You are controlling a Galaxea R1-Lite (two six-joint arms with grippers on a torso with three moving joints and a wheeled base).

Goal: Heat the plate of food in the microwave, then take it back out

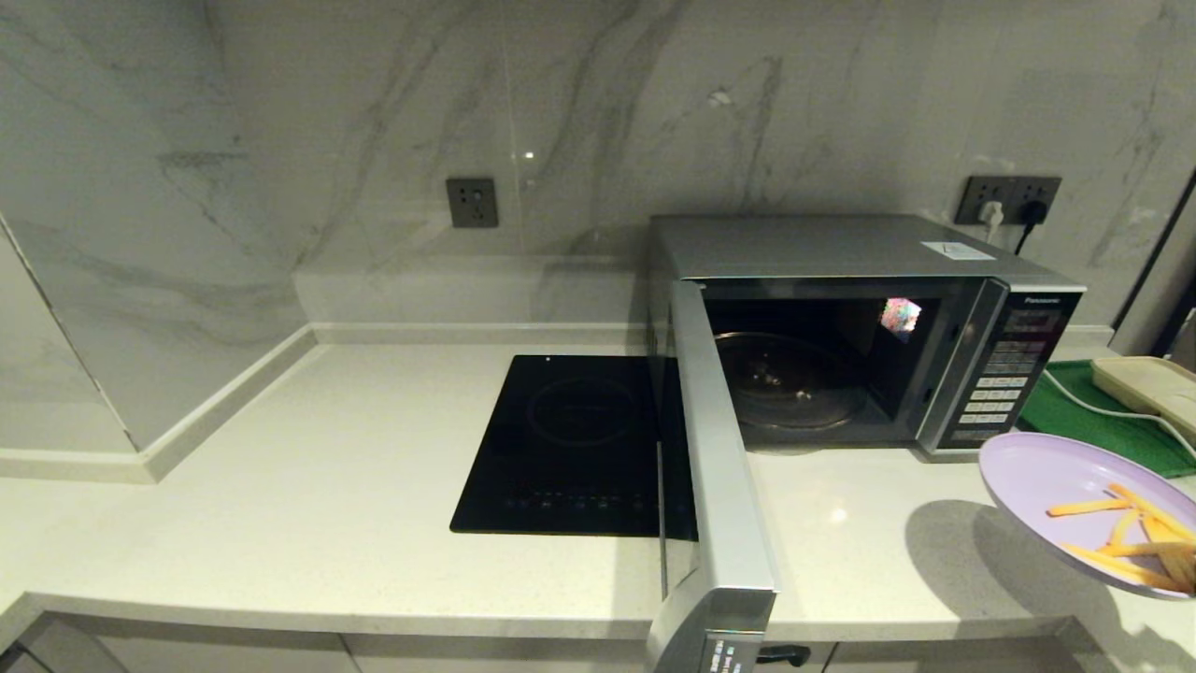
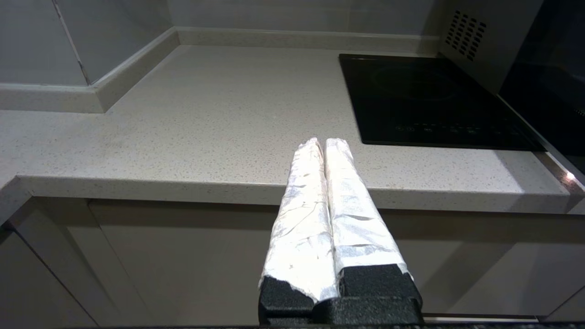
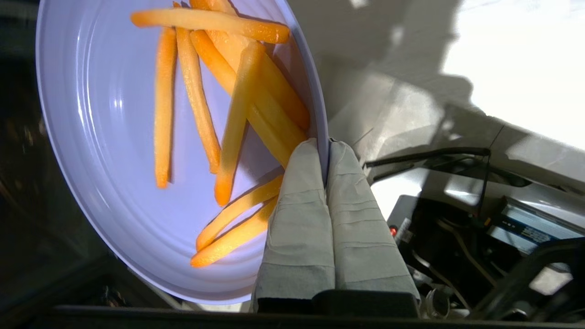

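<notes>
The lavender plate of food (image 1: pixel 1060 481) with its orange-yellow sticks hangs tilted above the counter at the right edge of the head view, in front of the microwave's button panel. My right gripper (image 3: pixel 327 145) is shut on the plate's rim (image 3: pixel 320 114), one finger inside and one outside. The silver microwave (image 1: pixel 841 248) stands with its door (image 1: pixel 715 449) swung wide open toward me, and its glass turntable (image 1: pixel 790 379) is bare. My left gripper (image 2: pixel 323 141) is shut on nothing, above counter height in front of the counter edge, left of the cooktop.
A flat black induction cooktop (image 1: pixel 570 449) is set in the counter left of the microwave; the open door overhangs its right side. A green tray (image 1: pixel 1093 421) with a cream box (image 1: pixel 1149 383) and white cable lies right of the microwave. Wall sockets sit behind.
</notes>
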